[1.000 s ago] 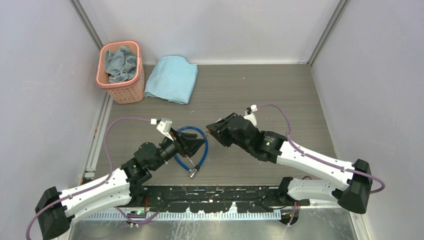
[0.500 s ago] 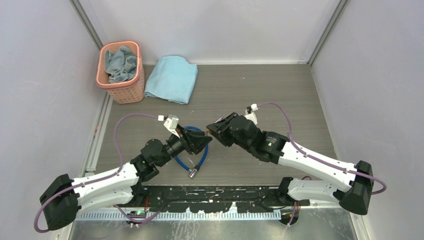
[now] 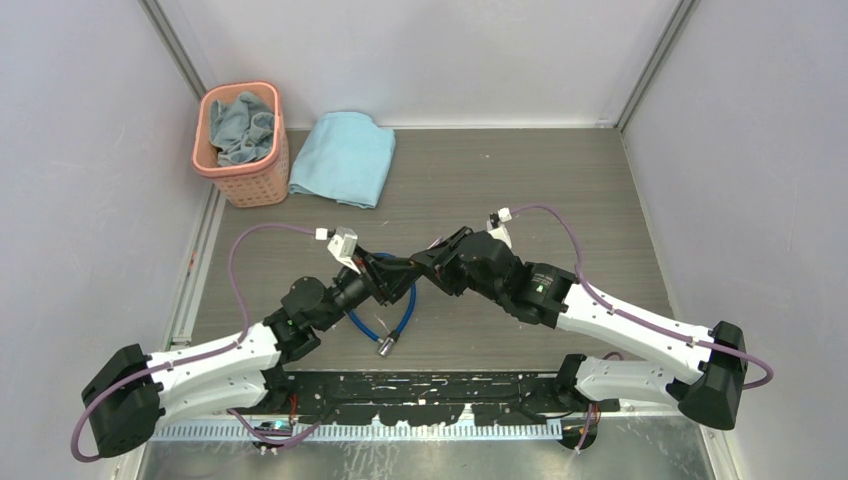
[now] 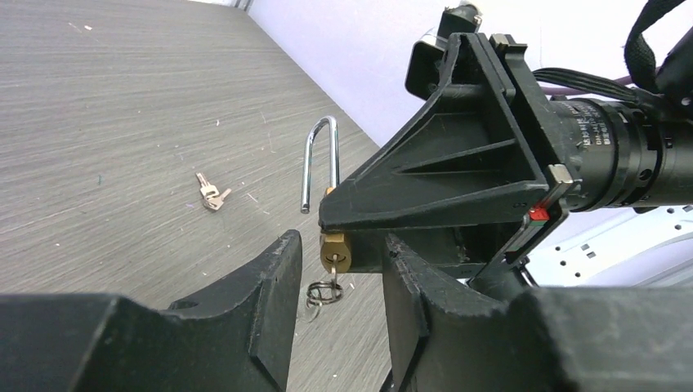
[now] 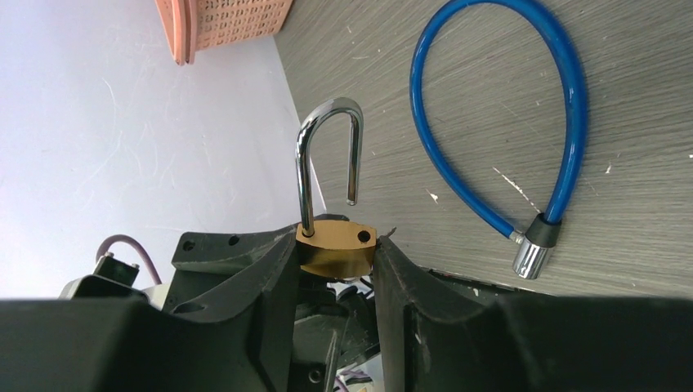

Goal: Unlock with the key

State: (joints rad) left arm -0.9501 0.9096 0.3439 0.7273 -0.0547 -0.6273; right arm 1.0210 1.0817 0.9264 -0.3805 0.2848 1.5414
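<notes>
- Left gripper [image 4: 338, 242] hangs with its jaws apart on either side of the key [image 4: 333, 262], a gap showing on each side, seemingly poised to pinch and turn it.
- The key sits in the underside of the brass padlock [image 5: 337, 250], its ring [image 4: 324, 291] dangling between the left fingertips.
- Right gripper [image 5: 335, 245] is clamped on the padlock body, holding it off the table [image 4: 122, 122], apparently to steady it. The shackle [image 5: 327, 155] has one leg free.
- Beyond, spare keys [image 4: 211, 194] and the blue cable [image 5: 498, 122] lie on the table.
</notes>
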